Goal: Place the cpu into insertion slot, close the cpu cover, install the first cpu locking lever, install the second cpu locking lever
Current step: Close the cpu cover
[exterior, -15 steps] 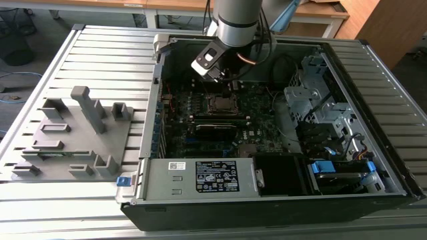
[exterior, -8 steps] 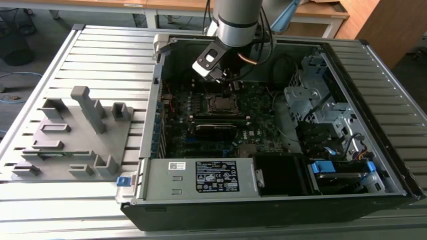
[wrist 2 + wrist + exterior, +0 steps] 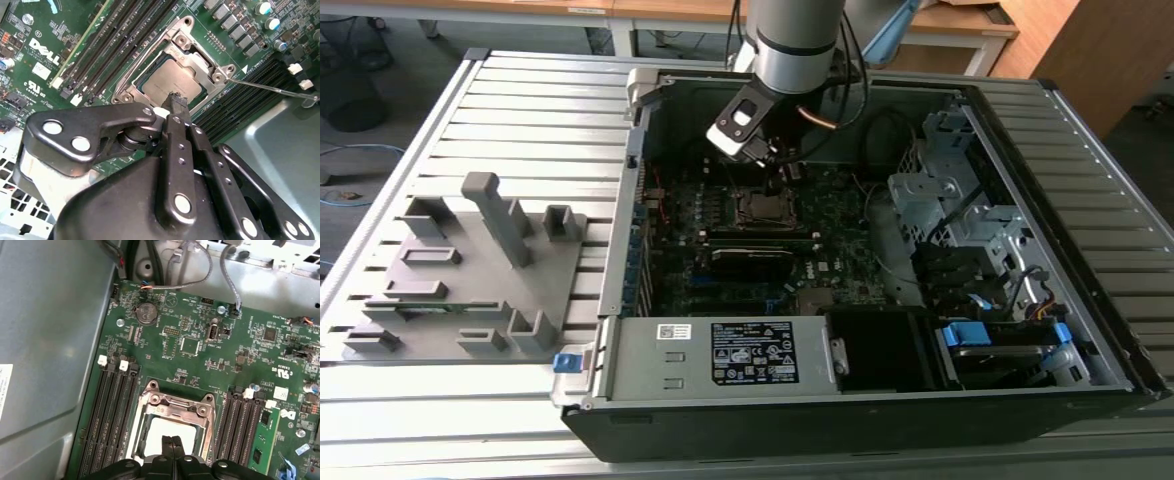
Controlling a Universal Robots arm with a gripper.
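claw (image 3: 176, 100) pressed together above cpu (image 3: 165, 80) | cpu cover (image 3: 202, 62) down | risk: tip slips off loose locking lever (image 3: 270, 89), gouging motherboard (image 3: 50, 30)

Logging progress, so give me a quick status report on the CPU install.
Gripper above cpu, jaws shut. Chip seated, cpu cover down. One lever juts out sideways.

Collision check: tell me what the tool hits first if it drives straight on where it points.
Probably the cpu, seated inside the cpu cover; the tool hangs close above it, depth unclear.
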